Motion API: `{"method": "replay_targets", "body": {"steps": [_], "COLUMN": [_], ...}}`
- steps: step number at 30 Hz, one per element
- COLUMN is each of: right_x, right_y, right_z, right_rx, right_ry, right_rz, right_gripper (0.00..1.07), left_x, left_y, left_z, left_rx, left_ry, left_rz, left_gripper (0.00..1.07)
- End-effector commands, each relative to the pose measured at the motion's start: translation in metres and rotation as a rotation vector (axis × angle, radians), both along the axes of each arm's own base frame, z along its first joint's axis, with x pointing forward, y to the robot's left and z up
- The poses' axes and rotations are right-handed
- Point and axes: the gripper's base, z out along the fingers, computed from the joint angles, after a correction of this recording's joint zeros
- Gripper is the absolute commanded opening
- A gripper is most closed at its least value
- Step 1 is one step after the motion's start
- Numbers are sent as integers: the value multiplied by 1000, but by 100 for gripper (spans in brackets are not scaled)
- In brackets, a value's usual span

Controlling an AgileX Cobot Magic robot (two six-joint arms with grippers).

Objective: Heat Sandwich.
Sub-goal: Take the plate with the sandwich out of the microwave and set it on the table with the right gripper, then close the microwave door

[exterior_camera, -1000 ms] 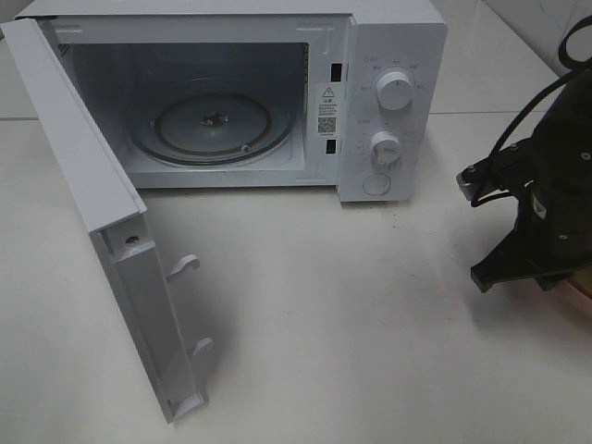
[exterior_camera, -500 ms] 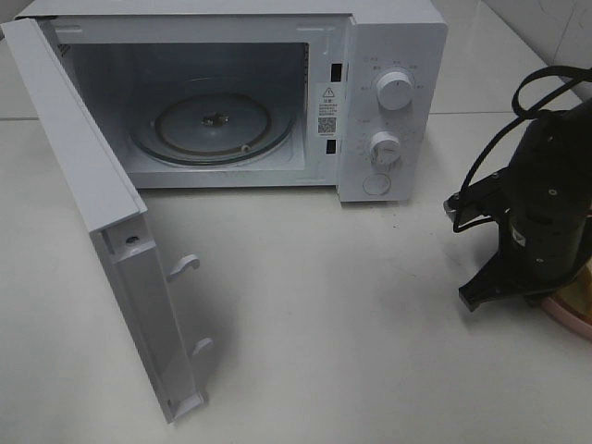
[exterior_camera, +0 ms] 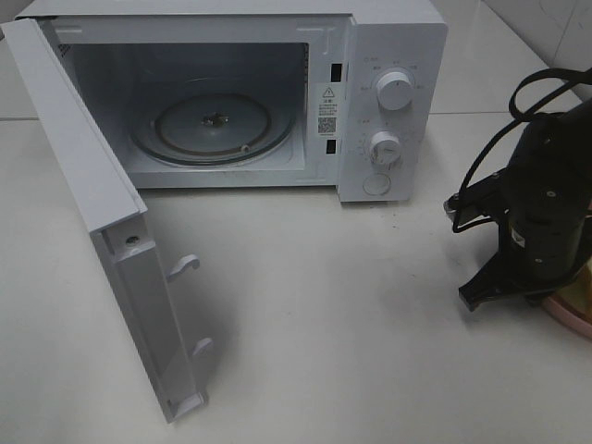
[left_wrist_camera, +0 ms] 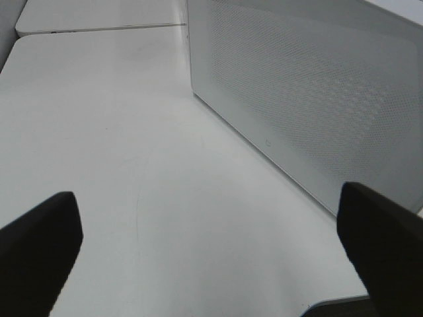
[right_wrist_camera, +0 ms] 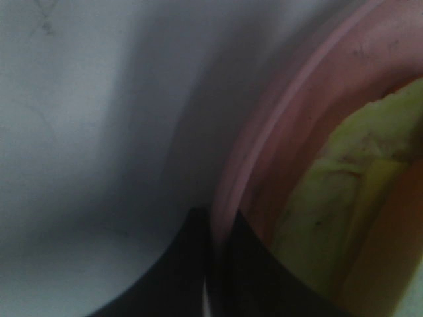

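Right wrist view blurred: right hand [right_wrist_camera: 215, 264] clamped on plate rim [right_wrist_camera: 264, 132]; sandwich [right_wrist_camera: 344, 191] cropped; left hand [left_wrist_camera: 211, 264] wide.

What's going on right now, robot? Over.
Right pincer shut on pink plate rim. Sandwich on plate. Left pincer open, empty. Microwave door open, path clear.

White box-shaped microwave [exterior_camera: 388, 55]; door panel [left_wrist_camera: 317, 105] finely dotted grey mesh. Round pink plate [right_wrist_camera: 277, 132]; yellow-green sandwich filling [right_wrist_camera: 344, 172]. Black right gripper [right_wrist_camera: 215, 264]. White tabletop [exterior_camera: 351, 324].
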Motion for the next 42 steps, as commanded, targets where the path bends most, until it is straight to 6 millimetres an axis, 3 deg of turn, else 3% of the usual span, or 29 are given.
{"method": "replay_targets", "body": {"steps": [1, 4, 8, 9, 11, 13, 14, 15, 18, 28, 42], "right_x": [1, 0, 0, 0, -1, -2, -2, -3, -6, -15, -44], "right_y": [-2, -2, -2, -2, -2, -2, -2, -2, 1, 5, 1], "right_z": [-1, -1, -1, -1, -1, 2, 2, 3, 12, 40, 104], "right_rx": [-5, -8, -3, -3, -7, -4, -4, 1, 39, 113, 205], "right_ry": [2, 4, 7, 7, 12, 18, 18, 19, 34, 41, -17], "right_rz": [-2, -3, -13, -13, -20, -23, -23, -22, -6, 17, 18], "right_gripper": [7, 10, 27, 27, 43, 54, 54, 65, 78, 78, 77], "left_x": [-3, -3, -3, -3, -3, -3, -3, -3, -3, -3, -3], "left_y": [0, 0, 0, 0, 0, 0, 0, 0, 0, 0, 0], "left_z": [0, 0, 0, 0, 0, 0, 0, 0, 0, 0, 0], "left_rx": [-6, -6, -6, -6, -6, -6, -6, -6, -6, -6, -6], "left_ry": [-35, -35, -35, -35, -35, -35, -35, -35, -35, -35, -35], "left_rz": [7, 7, 7, 7, 7, 7, 7, 7, 7, 7, 7], "left_gripper": [104, 104, 104, 104, 104, 104, 104, 104, 104, 104, 104]}}
